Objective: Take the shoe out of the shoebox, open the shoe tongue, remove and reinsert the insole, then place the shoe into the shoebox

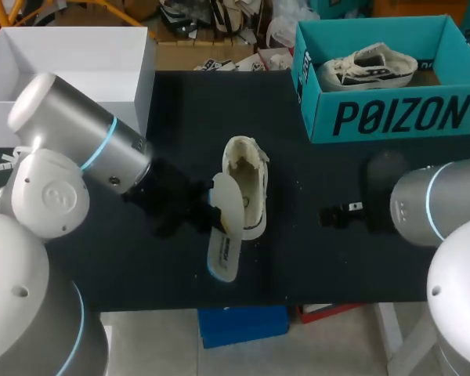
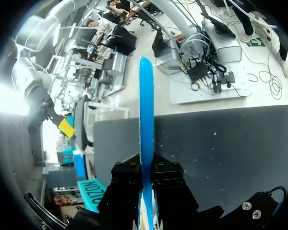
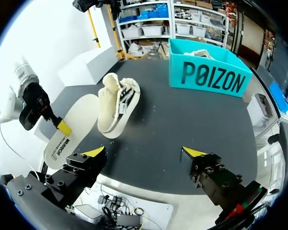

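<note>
Nearest to me, the left gripper [image 1: 213, 210] is clenched on the insole [image 1: 225, 231], gripping it by one long edge. In the left wrist view the insole [image 2: 146, 120] shows edge-on as a thin blue strip, running straight out from between the two black fingers [image 2: 127, 175], which press on it from both sides. From the right wrist view, one yellow tip of the left gripper [image 3: 62, 125] lies on the insole's pale upper face [image 3: 69, 129]. The insole hangs slanted over the front part of the black table [image 1: 329, 262], its near end close to the table's front edge and its far end by the side of the shoe [image 1: 249, 184]; I cannot tell whether the two touch.

Off to the right, the right gripper [image 3: 144, 153] is released, its yellow tips wide apart with only bare table between them. It hovers well apart from the shoe, with nothing in it.

Farther out, the cream shoe [image 3: 117, 108] lies near the middle of the table, its mouth gaping at the near end.

Beyond that, the teal shoebox [image 1: 392, 117] stands at the far right corner, lid off, with a second shoe [image 1: 368, 66] lying inside. A white box [image 1: 70, 70] stands at the far left.
</note>
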Robot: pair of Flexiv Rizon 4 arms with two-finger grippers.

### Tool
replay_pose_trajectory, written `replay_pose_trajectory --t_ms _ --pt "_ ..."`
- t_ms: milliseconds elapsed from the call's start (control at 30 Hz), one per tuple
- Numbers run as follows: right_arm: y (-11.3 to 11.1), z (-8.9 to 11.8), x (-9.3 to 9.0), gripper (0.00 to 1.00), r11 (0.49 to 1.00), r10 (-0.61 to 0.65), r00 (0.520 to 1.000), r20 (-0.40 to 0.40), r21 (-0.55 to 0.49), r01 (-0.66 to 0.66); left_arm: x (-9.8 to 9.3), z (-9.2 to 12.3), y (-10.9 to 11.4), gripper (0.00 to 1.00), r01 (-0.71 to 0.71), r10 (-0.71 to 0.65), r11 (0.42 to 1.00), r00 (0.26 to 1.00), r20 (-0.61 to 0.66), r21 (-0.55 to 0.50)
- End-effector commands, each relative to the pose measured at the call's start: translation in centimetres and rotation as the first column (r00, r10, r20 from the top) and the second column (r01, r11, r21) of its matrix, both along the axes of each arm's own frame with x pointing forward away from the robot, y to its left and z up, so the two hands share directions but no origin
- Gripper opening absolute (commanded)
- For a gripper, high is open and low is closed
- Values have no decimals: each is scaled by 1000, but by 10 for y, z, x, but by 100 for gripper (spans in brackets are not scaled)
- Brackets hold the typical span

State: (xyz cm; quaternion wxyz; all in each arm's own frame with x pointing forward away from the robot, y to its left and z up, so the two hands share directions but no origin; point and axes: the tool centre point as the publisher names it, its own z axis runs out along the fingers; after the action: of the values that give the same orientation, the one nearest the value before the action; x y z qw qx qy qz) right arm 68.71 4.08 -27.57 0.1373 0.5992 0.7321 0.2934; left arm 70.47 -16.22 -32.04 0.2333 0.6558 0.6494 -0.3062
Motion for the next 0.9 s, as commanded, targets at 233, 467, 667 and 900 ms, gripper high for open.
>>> replay_pose_trajectory --t_ms 233,467,667,900 --pt "1 3 -6 100 999 -30 999 14 -34 30 -4 0 -8 0 40 -47 996 995 -86 -80" --pt "1 3 -6 100 999 -30 999 14 -34 30 -10 2 -11 0 104 -116 990 983 -139 -95" --pt "1 3 -6 100 999 -30 999 14 -34 30 -11 3 -10 0 97 -107 992 986 -130 -77" --pt "1 3 -6 100 999 -30 999 14 -34 30 -11 3 -10 0 97 -107 992 986 -130 -77"
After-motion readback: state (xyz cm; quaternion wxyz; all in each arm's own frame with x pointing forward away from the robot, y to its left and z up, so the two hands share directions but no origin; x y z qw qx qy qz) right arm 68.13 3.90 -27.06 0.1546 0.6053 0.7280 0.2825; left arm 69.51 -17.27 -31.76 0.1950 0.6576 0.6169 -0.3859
